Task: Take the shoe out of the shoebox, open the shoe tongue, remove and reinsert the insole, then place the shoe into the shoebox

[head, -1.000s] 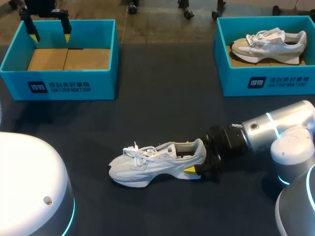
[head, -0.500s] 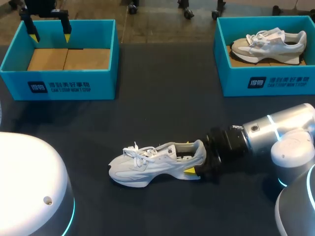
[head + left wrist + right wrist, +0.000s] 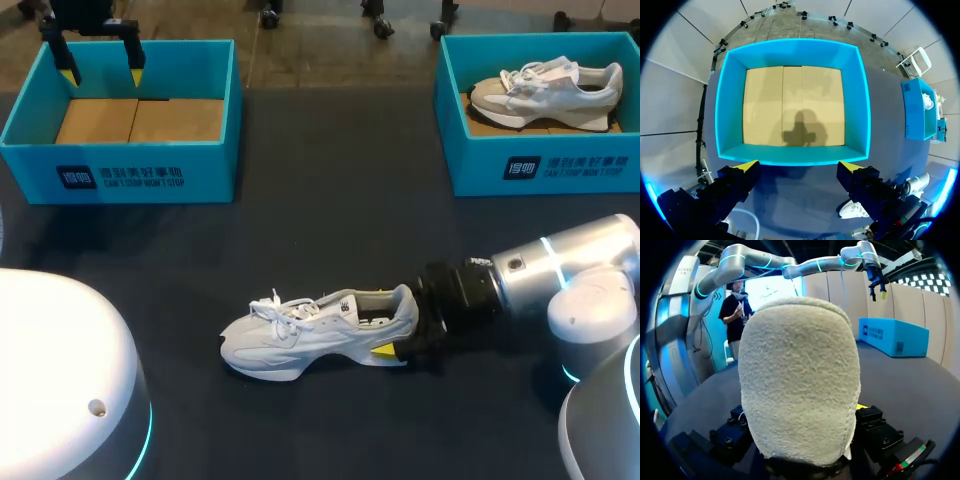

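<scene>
Heel grip: right fingers (image 3: 386, 350) clasp the back of the white shoe (image 3: 310, 335), which rests mid-worktop (image 3: 330, 230) with its toe toward the left arm's side and its heel filling the right wrist view. Well apart, left fingers (image 3: 135, 75) hang spread and released above the left box (image 3: 120, 175). A second shoe (image 3: 545, 85) lies in the right box (image 3: 540, 165).

Head view: table (image 3: 330, 210) is seen from above and behind. Left wrist view: aimed straight down from high over the far-left-corner shoebox (image 3: 792, 102). Right wrist view: held low, right against the shoe (image 3: 800, 380) heel, faced toward that shoebox, which is shared by all three.
</scene>
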Controlling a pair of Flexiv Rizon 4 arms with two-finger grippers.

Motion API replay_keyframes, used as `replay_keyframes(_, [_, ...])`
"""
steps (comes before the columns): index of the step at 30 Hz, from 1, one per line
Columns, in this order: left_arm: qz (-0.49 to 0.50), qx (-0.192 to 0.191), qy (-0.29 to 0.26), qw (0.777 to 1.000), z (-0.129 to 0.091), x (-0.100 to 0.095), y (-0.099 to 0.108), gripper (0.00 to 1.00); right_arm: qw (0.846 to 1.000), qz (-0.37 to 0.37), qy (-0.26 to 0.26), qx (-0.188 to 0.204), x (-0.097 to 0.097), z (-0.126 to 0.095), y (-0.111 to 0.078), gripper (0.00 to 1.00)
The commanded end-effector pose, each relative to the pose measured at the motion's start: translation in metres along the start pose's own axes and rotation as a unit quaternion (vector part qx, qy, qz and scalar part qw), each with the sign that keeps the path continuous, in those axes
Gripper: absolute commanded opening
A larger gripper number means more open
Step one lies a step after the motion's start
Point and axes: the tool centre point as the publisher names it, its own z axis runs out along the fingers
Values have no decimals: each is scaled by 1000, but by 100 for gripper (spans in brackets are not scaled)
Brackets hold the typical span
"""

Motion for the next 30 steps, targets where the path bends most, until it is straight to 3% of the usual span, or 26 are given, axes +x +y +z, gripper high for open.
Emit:
replay_keyframes(1, [0,0,0,1000,0,0,0,100,1000,-1,2,3,0,7,2,0])
replay_keyframes(14, [0,0,0,1000,0,0,0,100,1000,-1,2,3,0,7,2,0])
replay_keyframes(18, [22,4,40,999,-30,34,23,100,1000,-1,2,3,0,7,2,0])
replay_keyframes(20, [37,-9,51,998,-35,47,35,100,1000,-1,2,3,0,7,2,0])
replay_keyframes(24, [79,1,44,996,-37,82,74,100,1000,-1,2,3,0,7,2,0])
replay_keyframes(26, [95,35,35,994,-38,96,90,100,1000,-1,2,3,0,7,2,0])
replay_keyframes(30, [118,68,26,990,-37,115,113,100,1000,-1,2,3,0,7,2,0])
